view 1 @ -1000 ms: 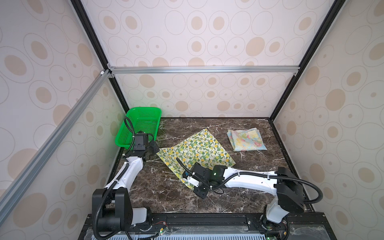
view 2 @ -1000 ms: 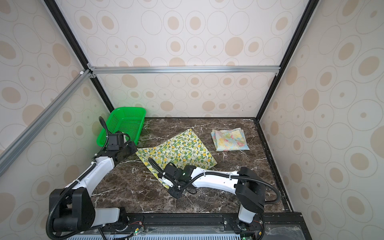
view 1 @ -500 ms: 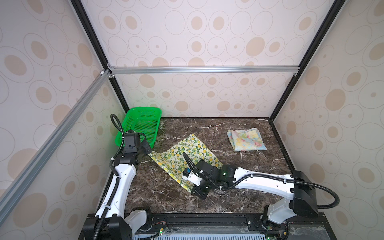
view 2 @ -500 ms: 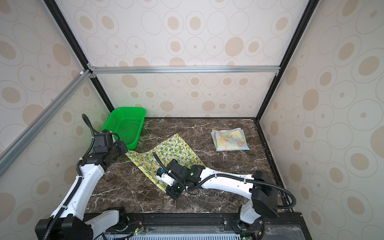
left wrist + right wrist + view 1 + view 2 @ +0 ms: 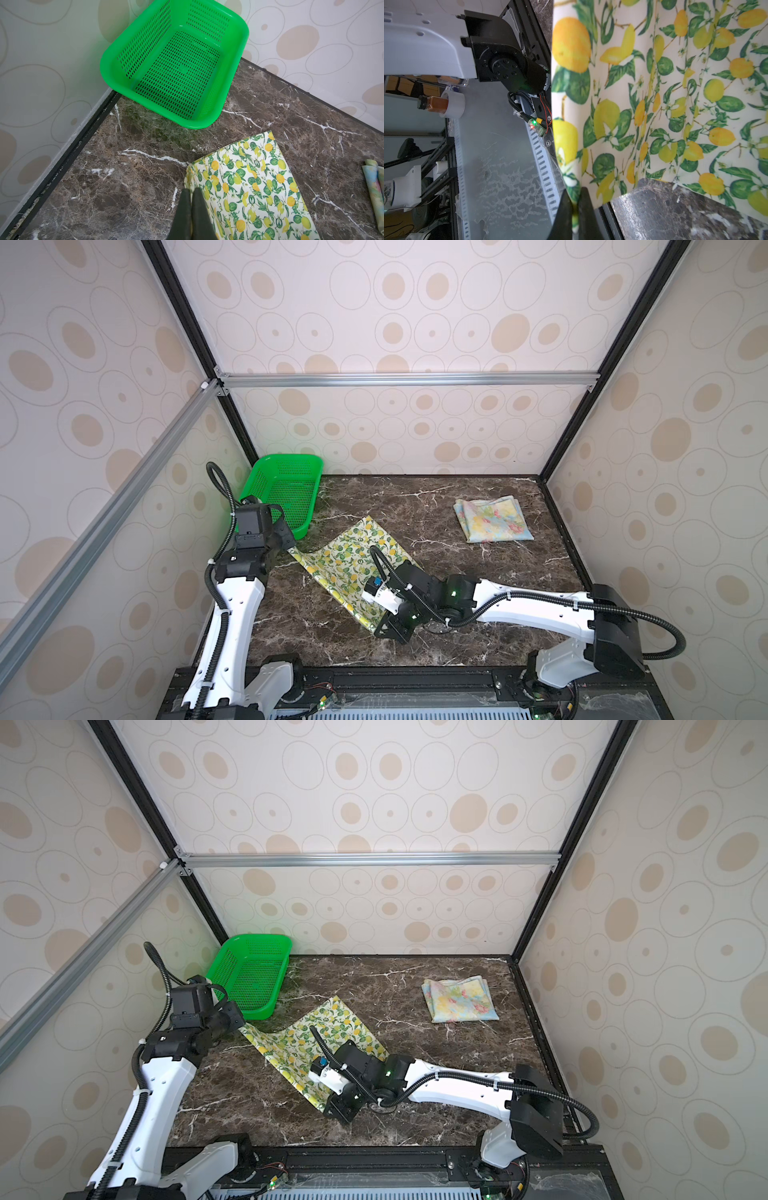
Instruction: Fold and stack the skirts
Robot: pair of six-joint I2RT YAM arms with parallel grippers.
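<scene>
The lemon skirt (image 5: 353, 568) now lies narrower and more to the left on the surface (image 5: 457, 572) than one second ago. It is stretched as a band between the two claws. The left claw (image 5: 291, 545) is clenched on its corner just beside the green mesh basket (image 5: 266, 481), and the right claw (image 5: 377, 628) is clenched on its near corner. The floral skirt (image 5: 492, 518), already folded, stays at the far right, well apart.
</scene>
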